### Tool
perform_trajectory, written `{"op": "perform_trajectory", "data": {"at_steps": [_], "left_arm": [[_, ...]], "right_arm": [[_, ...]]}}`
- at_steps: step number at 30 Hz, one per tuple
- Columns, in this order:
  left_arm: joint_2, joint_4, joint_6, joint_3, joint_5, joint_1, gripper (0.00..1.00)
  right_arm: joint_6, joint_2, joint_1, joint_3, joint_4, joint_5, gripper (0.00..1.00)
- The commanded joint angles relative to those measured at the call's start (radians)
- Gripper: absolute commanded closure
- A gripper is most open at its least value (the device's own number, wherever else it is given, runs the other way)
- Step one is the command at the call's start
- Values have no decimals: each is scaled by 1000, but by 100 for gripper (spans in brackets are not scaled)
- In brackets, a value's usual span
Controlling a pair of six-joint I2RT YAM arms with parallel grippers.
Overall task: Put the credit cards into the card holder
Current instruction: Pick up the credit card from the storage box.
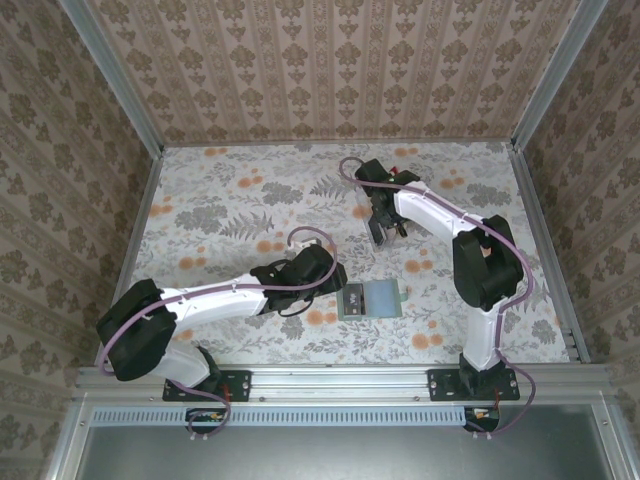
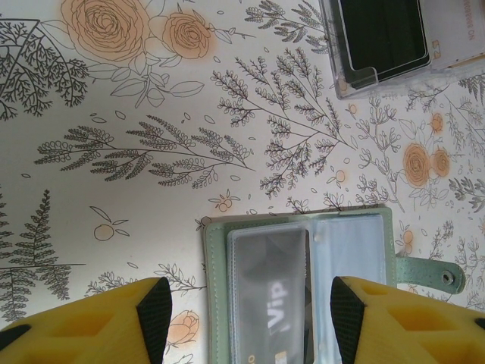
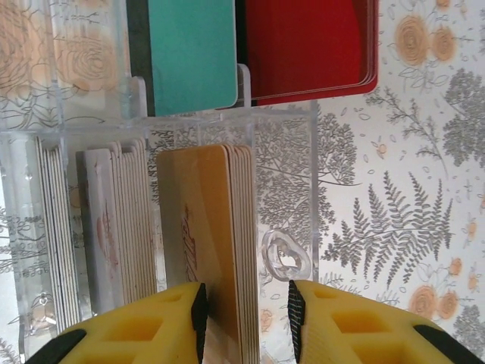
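The card holder (image 2: 216,288) lies open and flat on the floral table, also seen near the front middle (image 1: 371,299). A dark credit card (image 2: 276,292) marked "Vip" sits in its clear sleeve. My left gripper (image 2: 250,318) hangs open just above it, one finger on each side. My right gripper (image 3: 248,315) is over a clear divided tray (image 3: 227,125). Its jaws straddle an upright stack of tan-orange credit cards (image 3: 208,227). The left pad touches the stack and the right pad stands apart from it. Teal (image 3: 193,53) and red (image 3: 311,45) cards lie in the far compartments.
Pale beige cards (image 3: 114,227) stand in the tray compartments left of the tan stack. In the left wrist view the tray (image 2: 356,83) holds dark cards (image 2: 383,34) beyond the card holder. The holder's snap strap (image 2: 432,274) sticks out on the right. Metal rails and patterned walls ring the table.
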Motion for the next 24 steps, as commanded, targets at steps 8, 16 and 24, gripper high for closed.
{"op": "perform_trajectory", "data": {"at_steps": [8, 16, 24], "left_arm": [[-24, 1, 7, -4, 15, 8, 40], [-20, 1, 3, -3, 23, 6, 39], [-18, 0, 0, -3, 28, 3, 39]], "right_arm": [[-1, -51, 1, -24, 15, 86, 71], [-2, -62, 1, -25, 16, 85, 79], [-1, -79, 0, -35, 21, 87, 80]]}}
